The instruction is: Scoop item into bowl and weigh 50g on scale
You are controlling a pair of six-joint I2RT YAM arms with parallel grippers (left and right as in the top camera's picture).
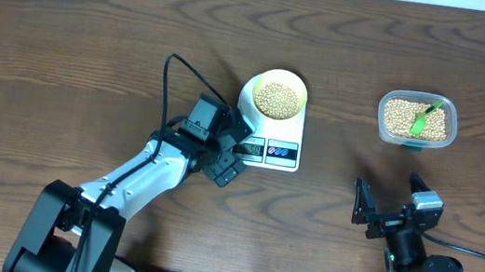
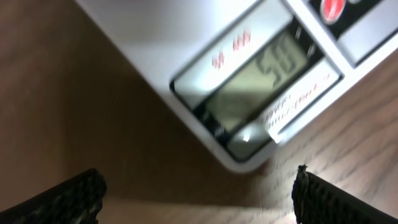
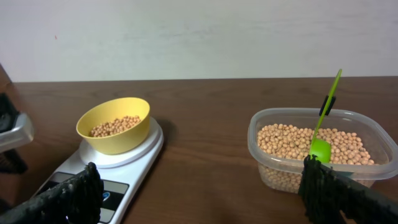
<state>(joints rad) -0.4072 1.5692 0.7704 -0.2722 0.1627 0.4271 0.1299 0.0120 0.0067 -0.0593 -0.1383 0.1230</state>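
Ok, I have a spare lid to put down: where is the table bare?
Bare wood between the scale and the clear container, and across the far table behind both. Crowded at the scale's display, where the left end effector hovers.

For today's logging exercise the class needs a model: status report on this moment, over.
Left gripper open, empty, by scale display. Right gripper open, empty. Beans in bowl on scale. Scoop resting in container; nothing obstructing.

Mid-frame, the white scale [image 1: 266, 134] carries a yellow bowl [image 1: 302, 98] of beans [image 1: 276, 99]. The left gripper [image 1: 234, 160] is at its display, jaws spread. At the upper right is a clear container [image 1: 382, 118] with a green scoop [image 1: 423, 120]. At the lower right, the right gripper [image 1: 391, 201] is spread and empty.
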